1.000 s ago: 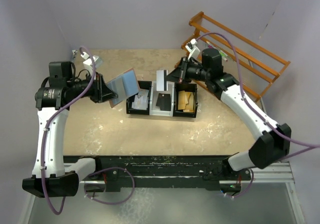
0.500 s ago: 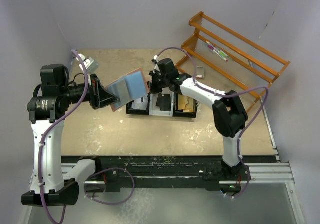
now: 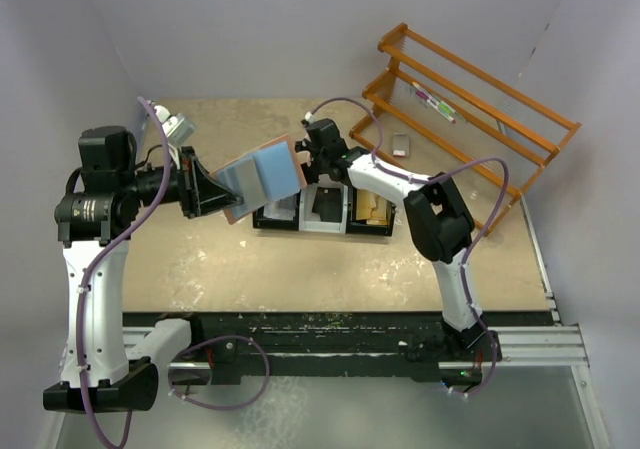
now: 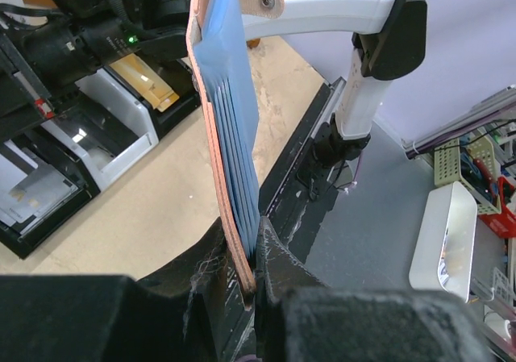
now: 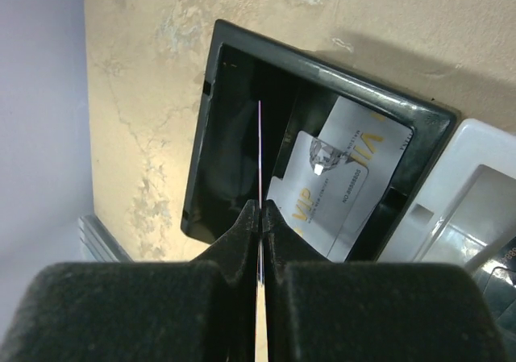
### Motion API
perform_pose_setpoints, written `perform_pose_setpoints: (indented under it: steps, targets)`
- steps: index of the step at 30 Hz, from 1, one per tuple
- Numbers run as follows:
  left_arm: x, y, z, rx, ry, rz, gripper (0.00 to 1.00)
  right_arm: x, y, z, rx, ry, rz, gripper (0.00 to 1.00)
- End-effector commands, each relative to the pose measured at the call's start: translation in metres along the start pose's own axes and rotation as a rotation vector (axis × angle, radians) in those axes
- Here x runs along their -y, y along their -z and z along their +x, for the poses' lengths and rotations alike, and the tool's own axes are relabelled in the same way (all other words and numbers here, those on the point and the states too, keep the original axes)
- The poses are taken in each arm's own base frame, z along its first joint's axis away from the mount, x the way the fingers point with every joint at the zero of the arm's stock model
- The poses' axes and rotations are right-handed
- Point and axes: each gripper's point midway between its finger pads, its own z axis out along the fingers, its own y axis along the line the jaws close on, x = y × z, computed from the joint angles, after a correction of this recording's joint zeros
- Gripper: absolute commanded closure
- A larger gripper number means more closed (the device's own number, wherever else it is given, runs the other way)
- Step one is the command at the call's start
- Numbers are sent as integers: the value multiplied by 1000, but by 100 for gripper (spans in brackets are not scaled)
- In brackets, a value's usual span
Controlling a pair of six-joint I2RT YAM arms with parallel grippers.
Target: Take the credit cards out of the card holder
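The right fingers (image 5: 251, 221) are pressed fully together on a thin pale credit card (image 5: 260, 148). It shows edge-on as a fine line, held upright above the leftmost black plastic tray (image 5: 211, 168). Two more pale grey cards (image 5: 334, 189) printed VIP lie flat and overlapping inside that tray. Left of the tray and raised above it, the left fingers (image 4: 264, 253) are clamped narrowly on the bottom edge of the flat reddish-brown bifold card holder (image 4: 230, 120). It is opened out, showing a light blue lining with stacked slots. The tray sits on a mottled beige surface (image 3: 330, 269). Pale lilac walls (image 3: 250, 29) enclose it. An orange wooden rack (image 3: 470, 109) stands to the right of the tray, by the wall.
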Motion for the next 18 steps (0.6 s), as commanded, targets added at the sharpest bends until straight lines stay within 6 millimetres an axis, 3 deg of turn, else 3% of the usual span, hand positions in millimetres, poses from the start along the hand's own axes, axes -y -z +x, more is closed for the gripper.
perform_pose_setpoints:
  steps: [1, 5, 12, 15, 18]
  targets:
    - [18, 3, -16, 40, -66, 65, 100, -22, 6, -24, 83, 23, -30, 100]
    - [20, 2, -18, 44, -64, 74, 100, -20, 17, -26, 108, 27, -9, 84]
    - [20, 2, -20, 49, -60, 84, 100, -38, 54, -36, 173, 50, -38, 57]
    - [19, 2, -18, 47, -60, 81, 100, -58, 82, -43, 212, 85, -89, 46]
    - [21, 2, -16, 39, -62, 84, 100, -85, 129, -43, 238, 122, -171, 29]
